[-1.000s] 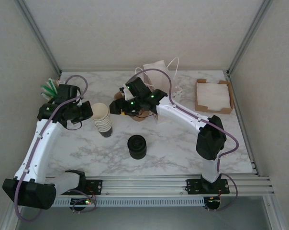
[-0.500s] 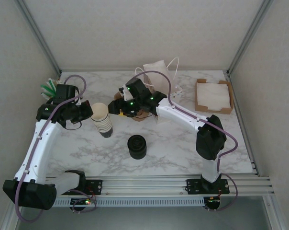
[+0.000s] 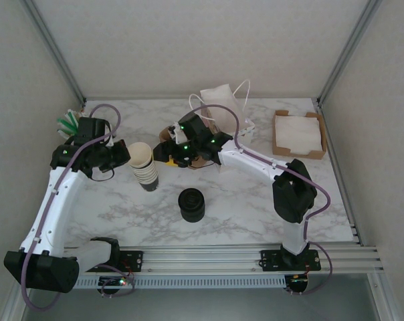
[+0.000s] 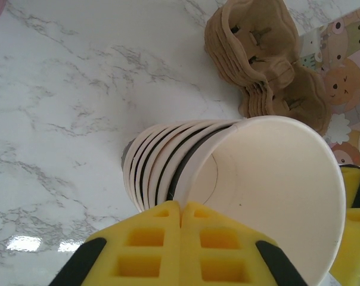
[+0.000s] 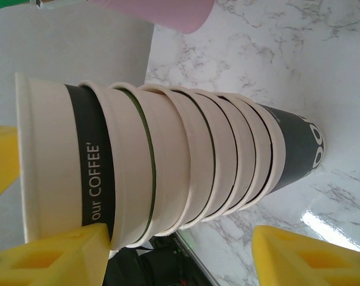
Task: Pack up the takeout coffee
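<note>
Over on the marble tabletop [image 3: 242, 200], the left claw [image 4: 181, 210] is clenched, its tips right at the rim of the top cup [image 4: 269, 179] in a leaning stack of cups [image 3: 144, 168]. The right claw [image 3: 160, 154] stands released just beside the stack, grasping nothing. A stack of black lids [image 3: 191, 204] sits apart, nearer the arm bases.

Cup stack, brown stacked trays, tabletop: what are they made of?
Cup stack: looks like paper, matte cream with a dark printed band; thin walls, rolled rims.
Brown trays: likely moulded pulp, rough matte, soft pressed edges.
Tabletop: marble pattern, glossy with glare spots; real stone or printed laminate, cannot tell.
</note>
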Tool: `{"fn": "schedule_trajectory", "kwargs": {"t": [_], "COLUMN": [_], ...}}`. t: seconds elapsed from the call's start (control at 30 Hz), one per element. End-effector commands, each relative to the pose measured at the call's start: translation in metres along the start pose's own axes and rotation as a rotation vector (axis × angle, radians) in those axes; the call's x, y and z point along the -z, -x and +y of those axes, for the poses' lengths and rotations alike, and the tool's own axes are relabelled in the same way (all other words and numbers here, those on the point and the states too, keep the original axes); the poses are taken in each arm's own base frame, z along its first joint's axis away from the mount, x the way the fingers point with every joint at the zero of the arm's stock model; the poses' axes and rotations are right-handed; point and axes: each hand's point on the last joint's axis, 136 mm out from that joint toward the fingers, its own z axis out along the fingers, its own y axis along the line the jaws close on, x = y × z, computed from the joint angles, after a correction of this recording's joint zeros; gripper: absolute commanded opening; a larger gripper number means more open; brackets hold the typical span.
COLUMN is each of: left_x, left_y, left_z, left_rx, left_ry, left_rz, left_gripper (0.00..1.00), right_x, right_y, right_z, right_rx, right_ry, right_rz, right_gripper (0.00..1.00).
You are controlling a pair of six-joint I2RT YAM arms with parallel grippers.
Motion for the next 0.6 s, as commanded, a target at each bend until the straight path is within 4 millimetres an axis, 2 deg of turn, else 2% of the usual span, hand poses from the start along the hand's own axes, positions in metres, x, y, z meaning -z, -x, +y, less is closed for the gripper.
{"fn": "schedule_trajectory", "kwargs": {"t": [0.0, 0.27, 0.57], "left_x": [0.02, 0.039, 0.073], "left_y": [0.013, 0.025, 0.042], "left_z": [-0.013, -0.023, -0.033], "left_rx": [0.001, 0.007, 0.019], "left_ry": [-0.046, -0.07, -0.098], "left_rz": [-0.052, -0.106, -0.212], "left_gripper": [0.0, 0.0, 0.0], "right_x": [0.013, 0.032, 0.054], "right_y": [0.003, 0.003, 0.002], "right_z": [0.006, 0.012, 0.019], "right_rx": [0.019, 0.063, 0.116], "right_ry": [0.003, -0.035, -0.069], "right_rz": [-0.025, -0.055, -0.089], "right_gripper": [0.65, 0.69, 0.75]}}
